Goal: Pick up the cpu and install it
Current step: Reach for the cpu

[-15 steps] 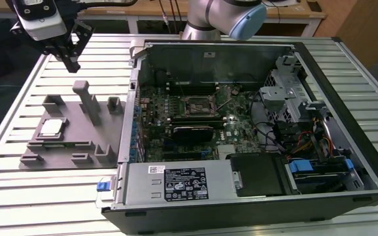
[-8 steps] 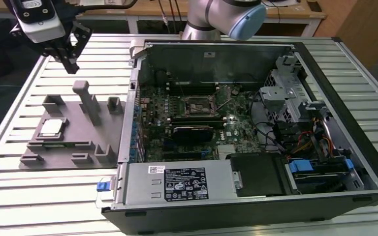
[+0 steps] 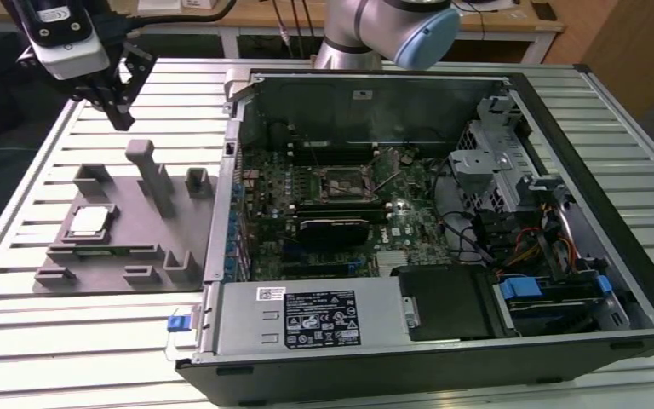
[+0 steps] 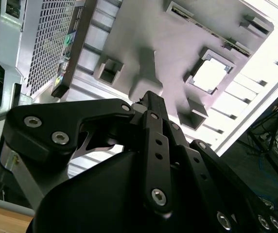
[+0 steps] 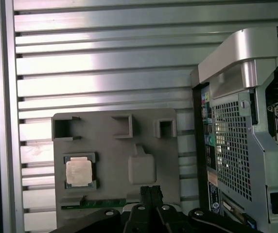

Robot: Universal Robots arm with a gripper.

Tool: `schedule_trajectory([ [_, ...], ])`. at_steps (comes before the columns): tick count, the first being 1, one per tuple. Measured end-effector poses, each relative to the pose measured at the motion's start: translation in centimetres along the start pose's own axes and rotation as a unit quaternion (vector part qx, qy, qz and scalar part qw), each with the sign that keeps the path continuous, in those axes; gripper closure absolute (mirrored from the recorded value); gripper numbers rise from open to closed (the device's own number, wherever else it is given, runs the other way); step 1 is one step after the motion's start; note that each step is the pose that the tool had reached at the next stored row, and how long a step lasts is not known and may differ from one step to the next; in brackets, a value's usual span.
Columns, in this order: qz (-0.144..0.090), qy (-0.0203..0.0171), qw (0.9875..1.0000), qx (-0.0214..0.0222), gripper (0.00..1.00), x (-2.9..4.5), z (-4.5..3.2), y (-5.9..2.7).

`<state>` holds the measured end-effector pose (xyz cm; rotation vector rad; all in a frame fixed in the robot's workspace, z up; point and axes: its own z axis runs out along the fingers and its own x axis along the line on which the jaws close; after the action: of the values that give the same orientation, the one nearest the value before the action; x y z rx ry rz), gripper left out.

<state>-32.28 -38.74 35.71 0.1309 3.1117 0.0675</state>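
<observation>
Cpu, a silvery square with a paler rim, is lying in a recess of the grey fixture; the arm's fingers are hanging closed, empty, well apart.

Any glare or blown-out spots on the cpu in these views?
Second wrist view: the cpu is blown out to white, as is the table beside it, and a dark shadow falls on the fixture. First wrist view: the cpu is evenly lit, with a bright band across the table slats. Exterior view: the light is harsh on the left, and the cpu is washed out nearly to white.
</observation>
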Motion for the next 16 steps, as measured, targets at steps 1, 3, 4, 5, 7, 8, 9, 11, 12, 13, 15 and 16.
schedule_trajectory([
  [1, 0.000, 0.0000, 1.0000, 0.0000, 0.89, 0.13, 0.12, 0.05],
  [3, 0.000, 0.0000, 1.0000, 0.0000, 0.89, 0.44, 0.36, 0.14],
  [4, 0.000, 0.0000, 1.0000, 0.0000, 0.89, 0.61, 0.48, 0.19],
  [5, 0.000, 0.0000, 1.0000, 0.0000, 0.89, 0.79, 0.60, 0.24],
  [7, 0.001, 0.0000, 1.0000, 0.0001, 0.89, 1.14, 0.81, 0.33],
  [8, 0.001, 0.0001, 1.0000, 0.0001, 0.89, 1.33, 0.91, 0.37],
  [9, 0.001, 0.0000, 1.0000, 0.0001, 0.89, 1.50, 1.01, 0.40],
  [11, 0.001, 0.0000, 1.0000, 0.0000, 0.89, 1.83, 1.21, 0.42],
  [12, 0.001, 0.0000, 1.0000, 0.0001, 0.89, 1.99, 1.31, 0.42],
  [13, 0.001, 0.0000, 1.0000, 0.0001, 0.89, 2.16, 1.40, 0.40],
  [15, 0.001, 0.0000, 1.0000, 0.0000, 0.89, 2.48, 1.60, 0.37],
  [16, 0.001, -0.0001, 1.0000, 0.0000, 0.89, 2.63, 1.71, 0.35],
])
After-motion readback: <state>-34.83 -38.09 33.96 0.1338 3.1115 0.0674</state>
